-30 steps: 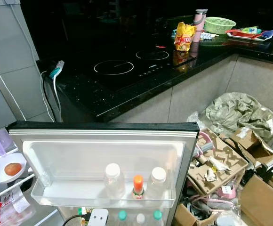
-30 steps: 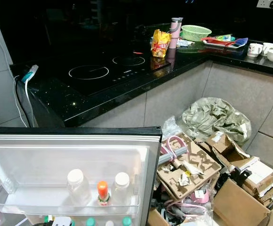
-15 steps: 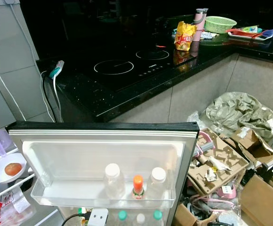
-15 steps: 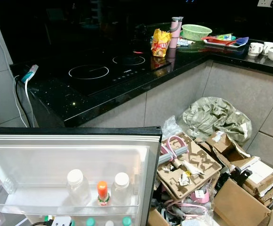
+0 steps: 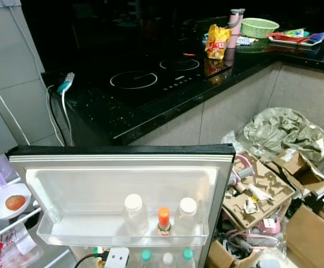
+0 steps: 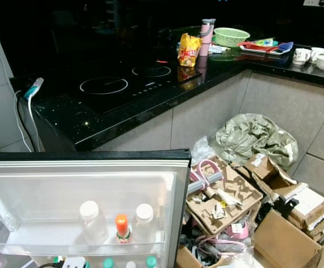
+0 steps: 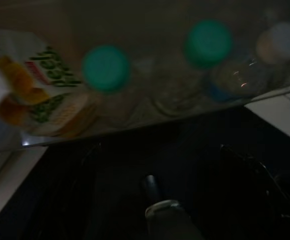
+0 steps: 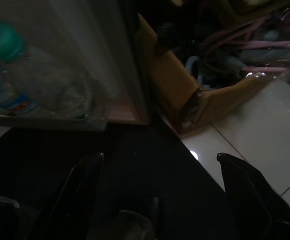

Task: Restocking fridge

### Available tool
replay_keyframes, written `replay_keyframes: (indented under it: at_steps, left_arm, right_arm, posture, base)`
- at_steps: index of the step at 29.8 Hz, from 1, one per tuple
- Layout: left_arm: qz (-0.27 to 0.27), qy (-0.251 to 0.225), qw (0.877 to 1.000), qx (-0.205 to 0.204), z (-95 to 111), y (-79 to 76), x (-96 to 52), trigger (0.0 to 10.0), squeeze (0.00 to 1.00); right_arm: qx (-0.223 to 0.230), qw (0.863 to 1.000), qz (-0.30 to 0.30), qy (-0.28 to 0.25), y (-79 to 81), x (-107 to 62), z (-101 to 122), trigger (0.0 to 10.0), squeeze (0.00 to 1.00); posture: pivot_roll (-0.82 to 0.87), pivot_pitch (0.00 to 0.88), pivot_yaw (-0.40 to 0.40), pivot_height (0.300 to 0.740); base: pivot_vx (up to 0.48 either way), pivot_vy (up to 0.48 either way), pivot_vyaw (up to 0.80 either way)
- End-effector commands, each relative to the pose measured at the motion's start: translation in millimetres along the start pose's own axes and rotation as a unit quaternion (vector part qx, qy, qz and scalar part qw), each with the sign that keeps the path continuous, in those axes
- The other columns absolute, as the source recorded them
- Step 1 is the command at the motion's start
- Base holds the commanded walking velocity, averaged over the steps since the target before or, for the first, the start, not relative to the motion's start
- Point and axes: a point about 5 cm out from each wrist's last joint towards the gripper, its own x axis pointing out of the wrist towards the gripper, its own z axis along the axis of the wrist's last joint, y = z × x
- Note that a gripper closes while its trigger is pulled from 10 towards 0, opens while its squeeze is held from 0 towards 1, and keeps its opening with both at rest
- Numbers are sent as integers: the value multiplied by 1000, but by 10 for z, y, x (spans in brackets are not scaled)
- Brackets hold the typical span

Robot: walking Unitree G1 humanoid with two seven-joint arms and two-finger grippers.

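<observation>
The fridge door (image 5: pixel 123 162) stands open in front of me. Its upper shelf holds two clear bottles with white caps (image 5: pixel 133 209) (image 5: pixel 187 212) and a small orange-capped bottle (image 5: pixel 163 219) between them. Green caps (image 5: pixel 145 255) of lower-shelf bottles show below. Inside the fridge at the left, a white plate with a red fruit (image 5: pixel 15 202) rests on a wire rack. My left gripper (image 7: pixel 160 146) is open below green-capped bottles (image 7: pixel 105 68) and a printed carton (image 7: pixel 40 95). My right gripper (image 8: pixel 160 156) is open and holds nothing, near a green-capped bottle (image 8: pixel 5 42) at the door's edge.
Behind the door runs a black counter with an induction hob (image 5: pixel 151 78), a yellow snack bag (image 5: pixel 217 42), a pink tumbler (image 5: pixel 234 21) and a green basket (image 5: pixel 259 27). To the right, cardboard boxes (image 5: pixel 262 195) and a grey bag (image 5: pixel 285 134) crowd the floor. A white part of my arm shows low down.
The head views have shifted very slightly. The door and the bottles on it have not moved.
</observation>
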Motion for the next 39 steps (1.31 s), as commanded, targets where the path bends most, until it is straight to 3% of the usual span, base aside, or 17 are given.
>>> replay_keyframes:
  at_steps: [1, 8, 13, 23, 39]
  left_arm:
    - [7, 10, 1000, 4, -38, 60, -23, 10000, 0]
    - [6, 9, 1000, 5, -47, 64, -30, 10000, 0]
    - [-1, 9, 1000, 25, -40, 62, -33, 10000, 0]
    - [-3, 16, 1000, 18, -53, 69, -36, 10000, 0]
    - [3, 9, 1000, 23, -51, 74, -40, 10000, 0]
  right_arm:
    - [10, 1000, 3, 7, 52, 2, -57, 10000, 0]
    - [10, 1000, 5, 7, 66, 2, -62, 10000, 0]
    - [10, 1000, 5, 7, 65, 0, -67, 10000, 0]
    - [14, 1000, 1, 10, 54, -16, -102, 10000, 0]
    - [15, 1000, 7, 6, 76, -4, -79, 10000, 0]
  posture:
    - [-67, 83, 32, 740]
    - [-63, 83, 30, 740]
    - [-63, 83, 30, 740]
    - [-65, 90, 36, 740]
    - [-64, 92, 35, 740]
  base:
    - [0, 480, 0]
    - [0, 480, 0]
    - [0, 0, 0]
    - [0, -463, 0]
    - [0, 0, 0]
